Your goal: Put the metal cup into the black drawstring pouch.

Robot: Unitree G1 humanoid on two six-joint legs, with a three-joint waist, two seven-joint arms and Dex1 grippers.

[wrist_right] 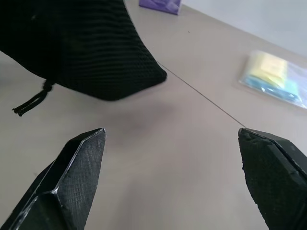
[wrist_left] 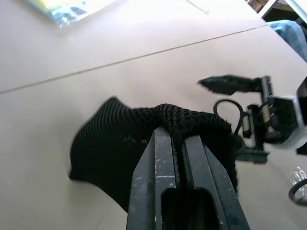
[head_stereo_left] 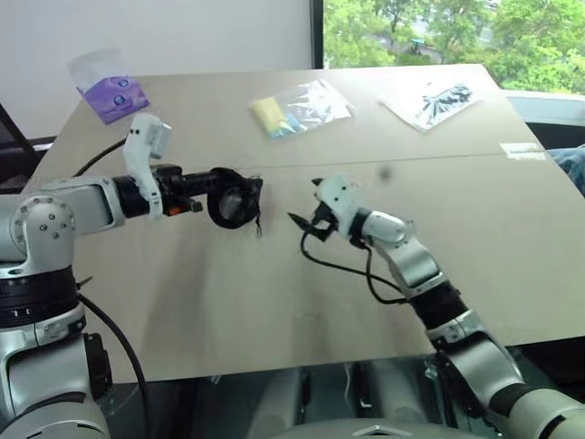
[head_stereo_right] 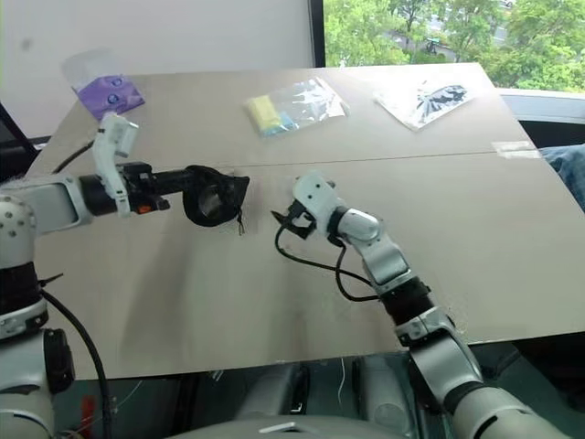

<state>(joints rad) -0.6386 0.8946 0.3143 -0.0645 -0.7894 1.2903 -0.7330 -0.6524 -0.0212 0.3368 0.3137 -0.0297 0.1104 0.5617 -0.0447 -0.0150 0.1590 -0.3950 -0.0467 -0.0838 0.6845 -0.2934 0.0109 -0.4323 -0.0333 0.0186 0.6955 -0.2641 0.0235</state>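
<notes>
**Black pouch held off the table, right gripper open beside it**

We see the soft black knit drawstring pouch (head_stereo_left: 233,199) left of centre in the head views, lifted clear of the pale wooden table (head_stereo_left: 475,238). Its round mouth faces toward the head cameras, and a thin dark knotted cord (head_stereo_left: 259,222) dangles from its lower edge. We cannot make out the metal cup; whether it sits inside the pouch we cannot tell.

The left gripper (head_stereo_left: 212,183) reaches in from the left edge, its two black fingers (wrist_left: 160,177) pressed together on a fold of the pouch's fabric at its rim, holding the pouch up.

Just right of the pouch, near the middle of the frame, the right gripper (head_stereo_left: 304,228) points toward it with its black fingers (wrist_right: 79,158) spread wide apart and nothing between them. It does not touch the pouch.

Toward the top of the frame lie three flat clear plastic bags: one with purple contents (head_stereo_left: 111,91) at upper left, one with yellow and blue contents (head_stereo_left: 297,108) at upper centre, and one with dark contents (head_stereo_left: 437,101) at upper right.
</notes>
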